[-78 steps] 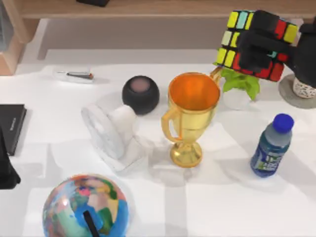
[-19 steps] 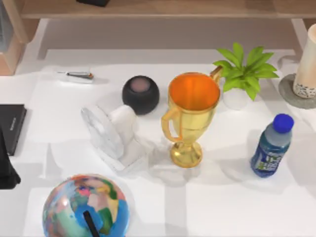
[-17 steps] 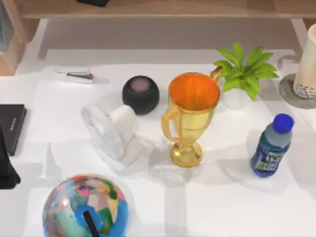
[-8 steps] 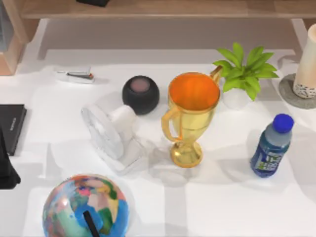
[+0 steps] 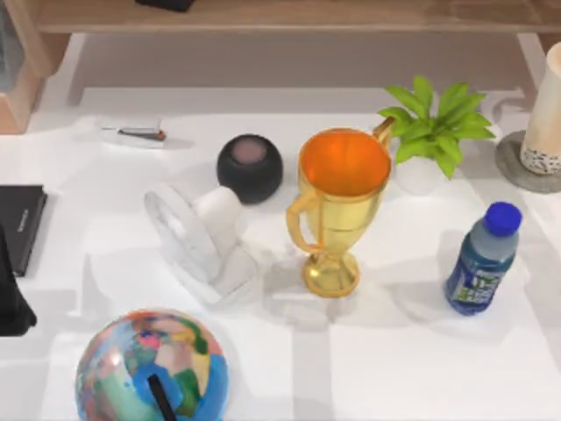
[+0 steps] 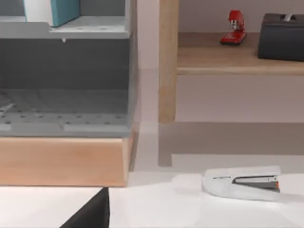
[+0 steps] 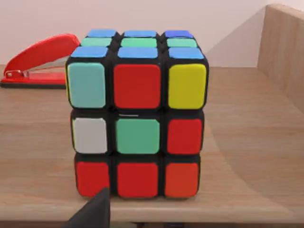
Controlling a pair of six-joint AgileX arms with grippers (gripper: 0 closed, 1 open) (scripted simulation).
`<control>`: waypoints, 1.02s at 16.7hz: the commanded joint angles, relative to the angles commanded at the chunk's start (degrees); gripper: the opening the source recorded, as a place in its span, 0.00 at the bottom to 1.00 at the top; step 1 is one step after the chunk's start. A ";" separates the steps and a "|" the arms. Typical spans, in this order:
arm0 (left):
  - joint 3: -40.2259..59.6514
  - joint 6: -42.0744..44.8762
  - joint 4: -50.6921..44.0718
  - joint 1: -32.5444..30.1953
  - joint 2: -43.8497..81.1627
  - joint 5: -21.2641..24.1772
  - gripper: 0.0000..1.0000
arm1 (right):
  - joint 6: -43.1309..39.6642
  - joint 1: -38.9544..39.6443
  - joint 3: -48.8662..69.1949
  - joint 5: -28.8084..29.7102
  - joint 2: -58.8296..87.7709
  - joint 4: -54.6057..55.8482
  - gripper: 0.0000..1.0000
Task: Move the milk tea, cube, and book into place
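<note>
The cube (image 7: pixel 137 118) stands upright on a wooden shelf board, free of any grip. My right gripper (image 7: pixel 95 211) is a short way back from it, open, with one dark fingertip showing low in the right wrist view. The milk tea (image 5: pixel 548 105) stands on a grey coaster (image 5: pixel 517 167) at the table's far right edge. The book (image 6: pixel 52 9), teal with pale page edges, sits in the upper level of a grey rack (image 6: pixel 66 71). My left arm (image 5: pixel 9 298) is parked at the table's left edge.
A gold trophy (image 5: pixel 337 206), potted plant (image 5: pixel 434 123), blue-capped bottle (image 5: pixel 480 259), black speaker (image 5: pixel 250 167), white fan (image 5: pixel 202 237) and globe (image 5: pixel 151 368) crowd the table. A thin black book (image 5: pixel 19 224) and a white stapler (image 5: pixel 131 133) lie at the left. A red stapler (image 7: pixel 38 61) lies behind the cube.
About 4.7 s ago my right gripper held the cube above the plant; it has since left the top view and the cube now rests on the shelf. Over the last second the table is unchanged.
</note>
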 joint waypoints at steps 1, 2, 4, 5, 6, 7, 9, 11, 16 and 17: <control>0.00 0.00 0.00 0.00 0.00 0.00 1.00 | -0.01 -0.62 -4.16 -0.73 -4.46 -0.14 1.00; 0.00 0.00 0.00 0.00 0.00 0.00 1.00 | -0.02 -1.29 -8.71 -1.54 -9.47 -0.28 1.00; 0.00 0.00 0.00 0.00 0.00 0.00 1.00 | -0.05 -2.76 -18.85 -3.33 -20.73 -0.60 1.00; 0.00 0.00 0.00 0.00 0.00 0.00 1.00 | -0.07 -3.55 -24.35 -4.29 -26.77 -0.76 1.00; 0.00 0.00 0.00 0.00 0.00 0.00 1.00 | -0.08 -4.37 -30.04 -5.29 -32.94 -0.93 1.00; 0.00 0.00 0.00 0.00 0.00 0.00 1.00 | -0.09 -5.21 -35.85 -6.29 -39.13 -1.10 1.00; 0.00 0.00 0.00 0.00 0.00 0.00 1.00 | -0.18 -6.93 -47.42 -8.28 -51.27 -1.53 1.00; 0.00 0.00 0.00 0.00 0.00 0.00 1.00 | -0.29 -8.65 -58.35 -10.18 -62.51 -2.00 1.00; 0.00 0.00 0.00 0.00 0.00 0.00 1.00 | -0.51 -12.20 -78.62 -13.99 -83.28 -2.89 1.00; 0.00 0.00 0.00 0.00 0.00 0.00 1.00 | -0.52 -12.70 -81.02 -14.52 -85.71 -2.98 1.00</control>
